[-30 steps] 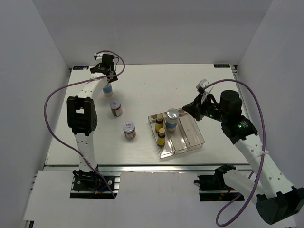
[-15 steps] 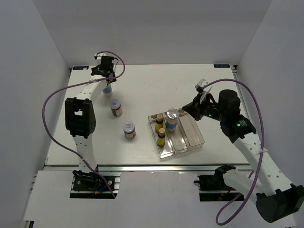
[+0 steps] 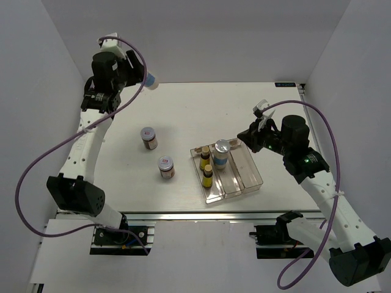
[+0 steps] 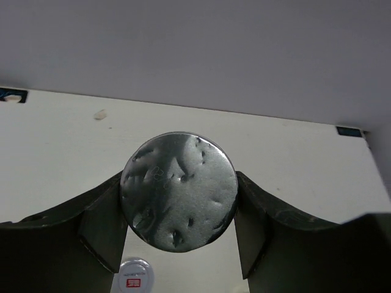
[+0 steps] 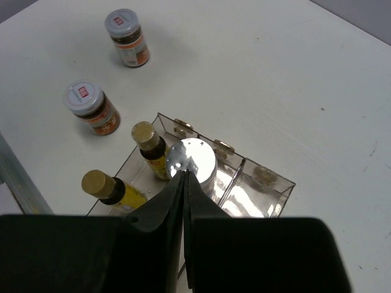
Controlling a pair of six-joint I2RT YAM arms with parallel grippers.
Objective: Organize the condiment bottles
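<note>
My left gripper (image 3: 139,76) is shut on a white bottle with a blue label (image 3: 148,80), held high over the table's far left; its silver cap (image 4: 179,190) fills the left wrist view between the fingers. A second white bottle (image 3: 221,152) stands in the middle slot of the clear tray (image 3: 252,177), and shows under my right gripper (image 5: 185,174) as a silver cap (image 5: 195,159). Two yellow bottles (image 3: 204,157) (image 3: 208,176) stand in the tray's left slot. Two brown jars (image 3: 149,138) (image 3: 166,167) stand on the table left of the tray. My right gripper (image 3: 253,135) is shut and empty above the tray's right side.
The tray's right slot (image 5: 259,192) holds nothing. White walls enclose the table at the back and both sides. A purple cable loops from each arm. One brown jar's lid (image 4: 133,276) shows below the held bottle.
My left gripper has lifted the white bottle off the far-left table and swung up with it. My right arm has barely moved.
</note>
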